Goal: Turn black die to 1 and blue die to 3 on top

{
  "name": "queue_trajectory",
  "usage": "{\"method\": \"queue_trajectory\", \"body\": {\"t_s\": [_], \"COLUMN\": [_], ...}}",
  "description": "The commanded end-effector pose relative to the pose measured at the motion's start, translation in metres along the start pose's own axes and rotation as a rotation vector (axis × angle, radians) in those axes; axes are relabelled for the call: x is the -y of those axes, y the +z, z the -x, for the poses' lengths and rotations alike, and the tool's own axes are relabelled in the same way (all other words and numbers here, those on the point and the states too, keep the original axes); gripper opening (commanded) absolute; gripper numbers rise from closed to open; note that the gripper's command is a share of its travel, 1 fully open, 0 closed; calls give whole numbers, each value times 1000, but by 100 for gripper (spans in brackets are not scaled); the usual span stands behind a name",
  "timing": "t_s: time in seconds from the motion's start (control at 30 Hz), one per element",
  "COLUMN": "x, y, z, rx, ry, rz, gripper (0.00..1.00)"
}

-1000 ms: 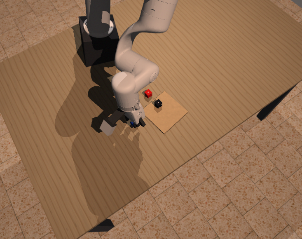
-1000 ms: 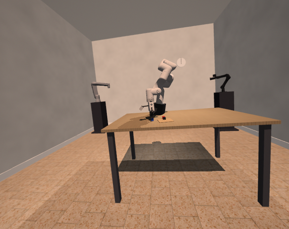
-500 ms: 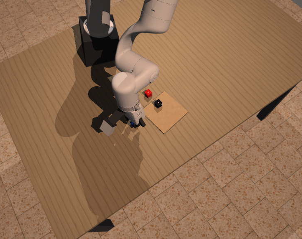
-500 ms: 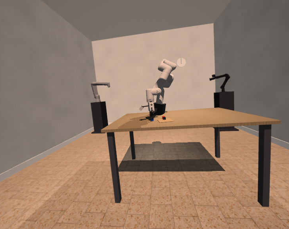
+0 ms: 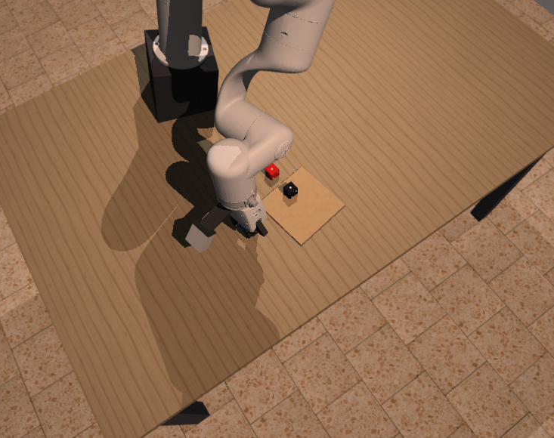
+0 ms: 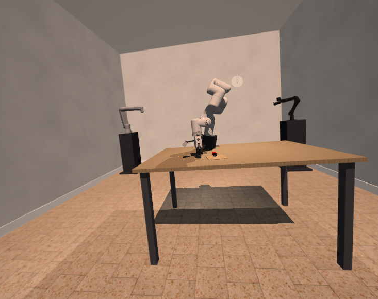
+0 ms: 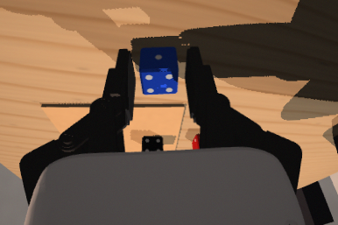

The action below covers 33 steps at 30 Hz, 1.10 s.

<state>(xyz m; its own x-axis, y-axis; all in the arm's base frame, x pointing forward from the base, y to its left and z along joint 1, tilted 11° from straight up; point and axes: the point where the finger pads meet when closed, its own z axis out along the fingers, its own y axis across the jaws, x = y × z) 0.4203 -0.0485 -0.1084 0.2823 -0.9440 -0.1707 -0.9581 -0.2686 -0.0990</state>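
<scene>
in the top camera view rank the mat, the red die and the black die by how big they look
1. Mat, by far the largest.
2. Red die and black die look about alike; I can't rank them.

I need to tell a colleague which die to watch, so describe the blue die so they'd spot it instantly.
Follow the arm down to its gripper beside the tan mat. The blue die sits on bare wood between the black fingers, the only die there.
</scene>
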Motion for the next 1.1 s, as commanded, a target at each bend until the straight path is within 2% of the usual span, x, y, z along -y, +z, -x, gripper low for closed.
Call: {"method": "queue_trajectory", "body": {"t_s": [0.0, 1.07], "x": [2, 2], "y": [2, 6], "z": [-1, -1], "rx": [-3, -3], "ry": [0, 0], "rz": [-4, -4], "gripper": [42, 42]}}
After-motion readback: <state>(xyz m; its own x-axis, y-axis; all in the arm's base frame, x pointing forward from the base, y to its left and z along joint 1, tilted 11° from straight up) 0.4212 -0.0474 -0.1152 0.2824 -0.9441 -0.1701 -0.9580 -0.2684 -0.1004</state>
